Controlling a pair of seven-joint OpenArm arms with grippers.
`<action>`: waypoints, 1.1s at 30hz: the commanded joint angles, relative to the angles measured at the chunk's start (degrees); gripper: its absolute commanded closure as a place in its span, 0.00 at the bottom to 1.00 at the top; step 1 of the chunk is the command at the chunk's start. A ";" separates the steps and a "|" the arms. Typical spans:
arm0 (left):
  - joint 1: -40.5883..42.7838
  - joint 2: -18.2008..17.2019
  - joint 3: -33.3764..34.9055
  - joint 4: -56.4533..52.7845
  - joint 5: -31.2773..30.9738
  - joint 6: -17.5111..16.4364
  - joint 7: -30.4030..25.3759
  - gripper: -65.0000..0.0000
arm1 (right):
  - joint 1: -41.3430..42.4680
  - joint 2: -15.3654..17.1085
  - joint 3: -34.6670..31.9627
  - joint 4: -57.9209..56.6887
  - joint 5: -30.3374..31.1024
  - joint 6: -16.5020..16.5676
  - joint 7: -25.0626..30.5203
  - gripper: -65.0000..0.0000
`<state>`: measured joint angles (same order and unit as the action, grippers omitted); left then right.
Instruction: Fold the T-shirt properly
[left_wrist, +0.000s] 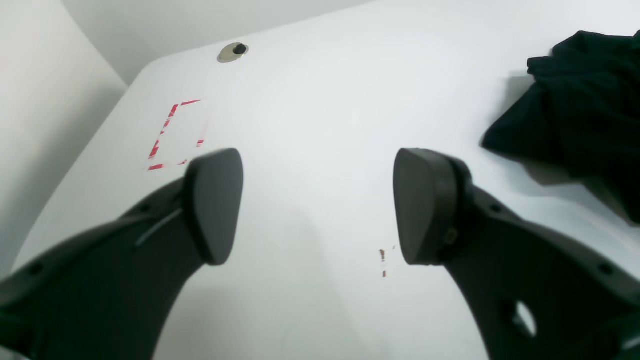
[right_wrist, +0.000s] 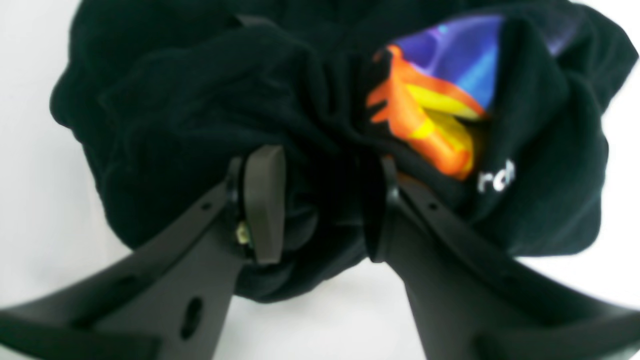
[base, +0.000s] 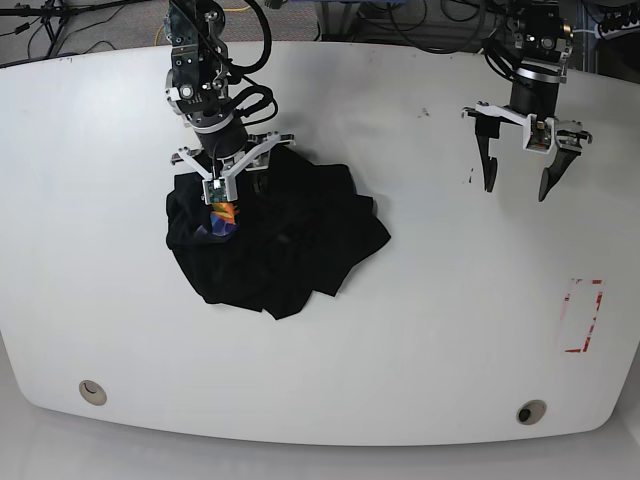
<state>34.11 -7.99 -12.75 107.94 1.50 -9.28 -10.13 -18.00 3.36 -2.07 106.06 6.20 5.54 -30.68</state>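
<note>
Right gripper (right_wrist: 320, 205) fingers (right_wrist: 265, 200) hovering above a bunched ridge of the T-shirt (right_wrist: 200, 115), jaws part-way in with black cloth visible through the gap between them; no fold is pinched. Printed graphic (right_wrist: 430, 115), orange, yellow and blue-purple, crumpled just at 1 o'clock of the fingertips, so the bite would land beside the print, probably to lift the heap and find a hem or shoulder. From the base view, right gripper (base: 222, 180) above the 11 o'clock edge of the T-shirt (base: 290, 240); garment piled left of centre on the table (base: 420, 330), loose lobes spreading toward 4 and 6 o'clock. No flat panel or straight edge visible, hence folding judged not begun: spreading needed first. Left gripper (left_wrist: 317, 205) fingers (left_wrist: 215, 205) spread wide over bare tabletop, holding nothing; T-shirt (left_wrist: 575, 115) only at 2 o'clock of its view, well apart. In the base view left gripper (base: 520, 185) hovering at 2 o'clock of the table, likely parked to stay out of the way until a second corner is offered. Red tape marks (base: 583, 316) at 4 o'clock, untouched.
</note>
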 joint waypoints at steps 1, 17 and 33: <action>0.07 -0.26 -0.32 0.84 -0.28 0.14 -1.82 0.32 | 0.46 -0.13 0.13 1.43 0.35 -0.10 1.24 0.62; -0.16 -0.16 -0.16 0.77 -0.20 0.18 -1.84 0.32 | 1.69 0.46 -0.05 1.56 0.61 0.13 0.06 0.69; -0.24 -0.17 -0.24 0.74 -0.49 0.17 -2.03 0.31 | 2.86 0.63 -0.09 0.62 1.21 0.21 -1.50 0.57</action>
<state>33.65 -7.86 -12.73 107.83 1.48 -9.45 -10.33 -16.03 3.81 -2.31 105.89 6.74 5.58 -32.69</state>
